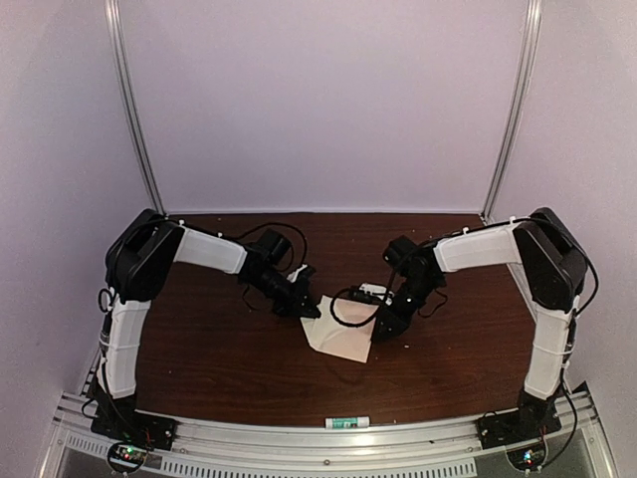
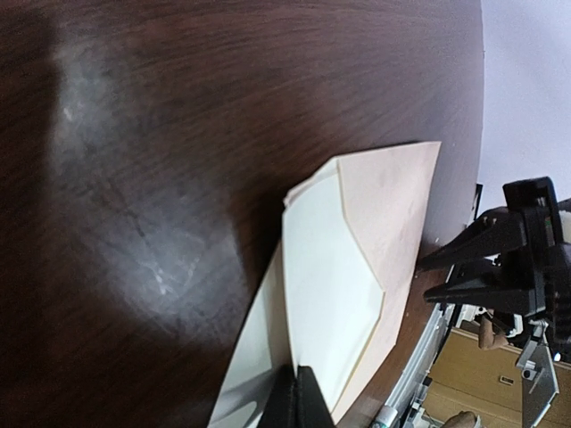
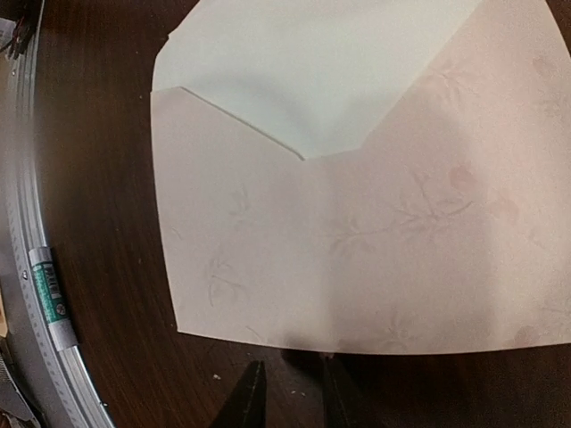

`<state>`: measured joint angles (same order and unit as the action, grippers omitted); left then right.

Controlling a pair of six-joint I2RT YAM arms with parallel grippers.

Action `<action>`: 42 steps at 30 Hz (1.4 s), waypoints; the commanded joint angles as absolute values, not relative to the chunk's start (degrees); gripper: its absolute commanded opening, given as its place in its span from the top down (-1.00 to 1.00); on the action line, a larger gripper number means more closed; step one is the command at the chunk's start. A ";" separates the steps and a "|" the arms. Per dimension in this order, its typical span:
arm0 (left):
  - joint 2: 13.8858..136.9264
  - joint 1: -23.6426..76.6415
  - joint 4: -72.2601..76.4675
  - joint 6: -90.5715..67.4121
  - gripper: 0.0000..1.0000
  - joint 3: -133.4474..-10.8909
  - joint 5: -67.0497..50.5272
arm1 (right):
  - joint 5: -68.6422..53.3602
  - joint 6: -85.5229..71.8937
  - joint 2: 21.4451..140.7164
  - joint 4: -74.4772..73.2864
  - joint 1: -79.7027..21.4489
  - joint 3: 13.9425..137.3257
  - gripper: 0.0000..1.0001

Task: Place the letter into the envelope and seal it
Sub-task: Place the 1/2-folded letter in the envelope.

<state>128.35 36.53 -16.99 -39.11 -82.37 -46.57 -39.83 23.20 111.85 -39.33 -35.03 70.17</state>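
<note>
Right wrist view: we list the envelope [image 3: 357, 250] flat on the table [image 3: 98, 178], the letter [image 3: 303, 71] showing white in its V-shaped mouth. Right gripper [image 3: 293, 379]: jaws slightly parted, empty, just off the near edge. Left gripper [image 2: 299, 392]: closed at the white sheet's edge; actual pinch unclear. Risk, we judge: pushing could skid the envelope or buckle the letter. Flap not made out; insertion depth hidden.

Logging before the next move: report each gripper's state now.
Left gripper: closed, tips on the pale cream paper sheet at the pinkish paper envelope; grip cannot be told.
Right gripper: slightly open, empty, beside that envelope.
</note>
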 commanded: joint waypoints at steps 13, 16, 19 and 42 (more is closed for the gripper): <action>125.05 38.95 -16.95 -42.46 1.00 -81.08 -43.16 | -37.19 21.87 114.78 -37.74 -35.08 69.03 0.55; 125.59 39.89 -16.87 -43.00 1.00 -81.32 -43.72 | -37.76 21.59 114.83 -37.65 -35.20 68.91 0.56; 125.96 40.73 -16.44 -44.36 1.00 -80.69 -43.52 | -38.08 21.25 114.88 -37.38 -35.24 68.73 0.55; 118.89 41.18 -15.35 -44.17 1.00 -77.22 -34.83 | -42.27 23.14 107.47 -37.59 -35.02 68.22 0.53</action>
<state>122.43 40.95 -19.07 -42.35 -79.85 -37.08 -39.86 21.52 110.61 -37.10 -33.71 68.93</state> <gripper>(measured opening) 0.006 0.234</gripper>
